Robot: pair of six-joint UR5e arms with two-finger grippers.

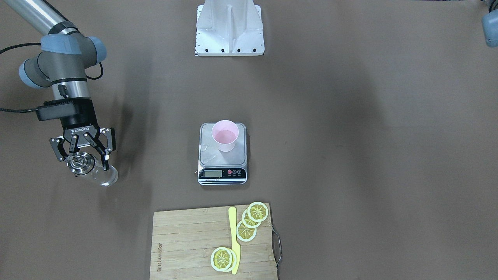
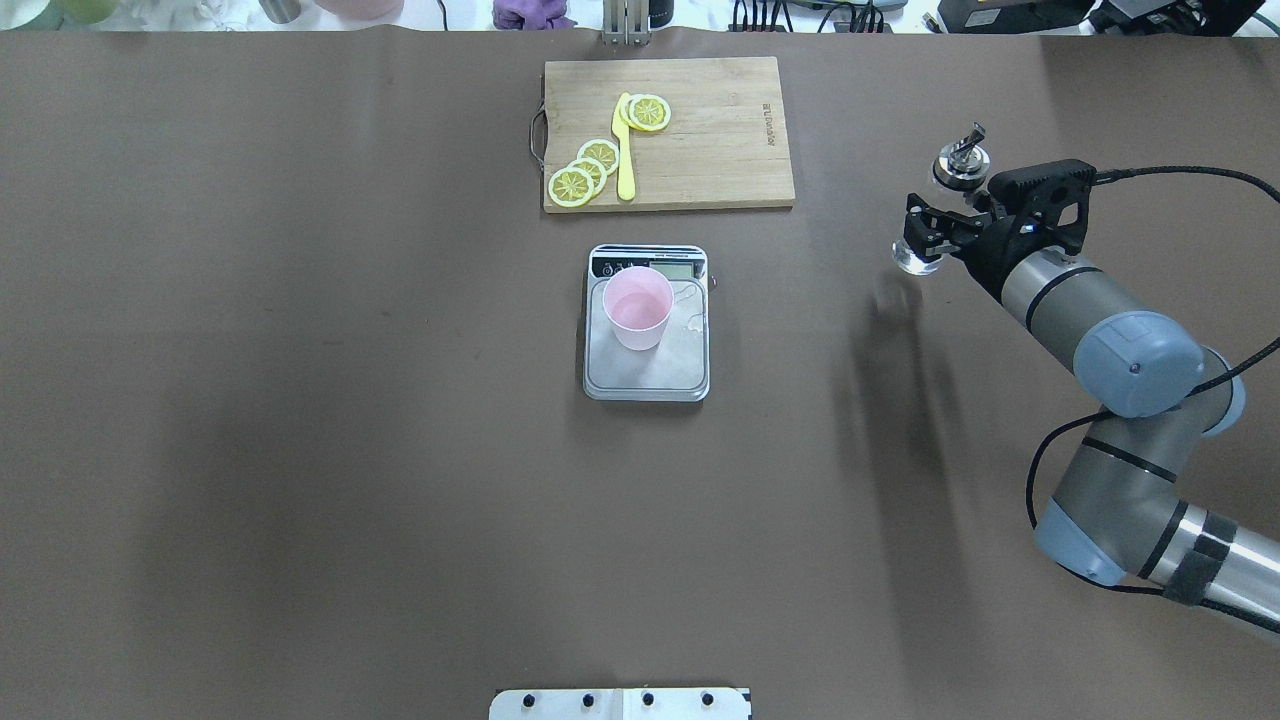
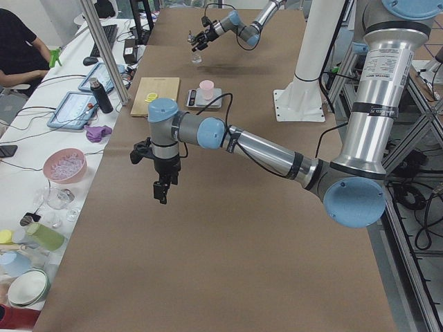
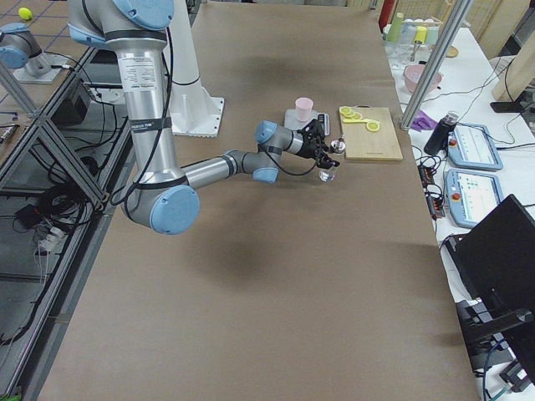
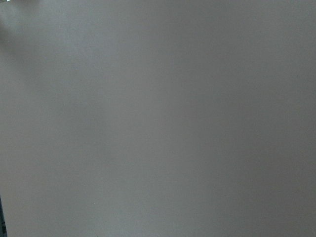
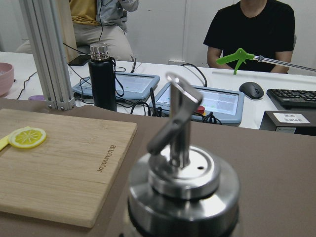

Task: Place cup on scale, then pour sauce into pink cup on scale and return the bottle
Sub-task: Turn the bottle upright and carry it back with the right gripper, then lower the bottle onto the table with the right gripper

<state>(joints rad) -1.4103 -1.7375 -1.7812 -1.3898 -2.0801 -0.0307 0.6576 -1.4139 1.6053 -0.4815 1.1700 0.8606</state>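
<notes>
The pale pink cup (image 1: 225, 135) stands upright on the steel platform of the scale (image 1: 210, 154) at the table's middle; it also shows in the overhead view (image 2: 638, 305) on the scale (image 2: 650, 375). My right gripper (image 1: 86, 158) is shut on the clear glass bottle (image 1: 98, 175) with the metal pourer cap, far out on the robot's right, well away from the scale. The bottle (image 2: 958, 166) is tilted; its cap fills the right wrist view (image 6: 182, 173). I cannot tell whether its base touches the table. My left gripper (image 3: 161, 191) hangs over bare table; it is open.
A wooden cutting board (image 1: 186, 241) with lemon slices (image 1: 257, 212) and a yellow knife (image 1: 234, 241) lies on the far side of the scale from the robot. The white robot base plate (image 1: 229, 29) sits at the robot's edge of the table. Operators and tablets are beyond the far edge.
</notes>
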